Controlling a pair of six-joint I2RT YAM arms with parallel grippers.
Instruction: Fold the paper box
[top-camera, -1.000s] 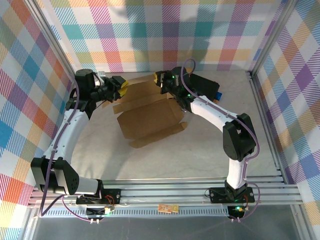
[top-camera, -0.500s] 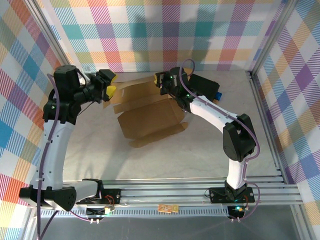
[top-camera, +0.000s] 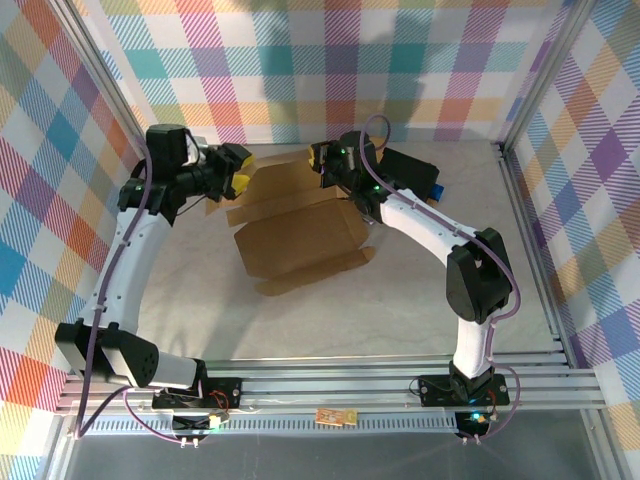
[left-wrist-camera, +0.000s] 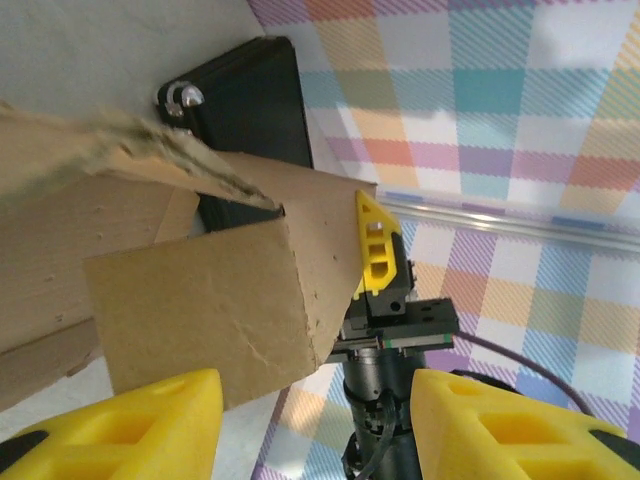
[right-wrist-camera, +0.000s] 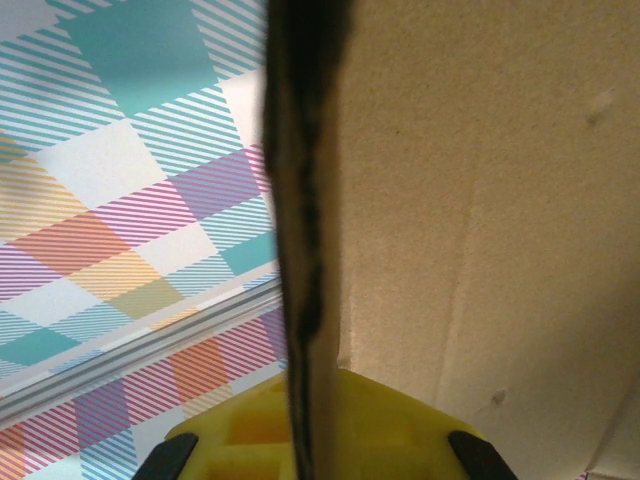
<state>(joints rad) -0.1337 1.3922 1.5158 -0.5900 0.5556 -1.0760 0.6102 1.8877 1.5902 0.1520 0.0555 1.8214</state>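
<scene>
Compared with half a second ago, the left arm has swung back in from 9 o'clock, and the left gripper (top-camera: 236, 171) now hangs just beside the far-left flap of the paper box (top-camera: 300, 238), much where it was a second ago. The box and the right arm have not shifted. The box lies a little toward 12 o'clock from the middle of the worktop (top-camera: 400, 300), its main panel flat and its far flaps lifted. In the left wrist view the left gripper's yellow fingers (left-wrist-camera: 150, 420) are spread wide with nothing between them, so it is released. The right gripper (top-camera: 320, 160) sits at the box's 12 o'clock edge. From the left wrist camera we see one of its yellow fingers (left-wrist-camera: 375, 245) pressed against a raised flap, and the other finger is hidden behind the cardboard. In its own wrist view the dark flap edge runs straight down into the yellow fingers, so we read it as clenched on that flap. That edge is blurred by nearness. A black case (top-camera: 412, 172) lies at 2 o'clock from the box, partly covered by the right arm, and in the left wrist view the cardboard cuts it off.
</scene>
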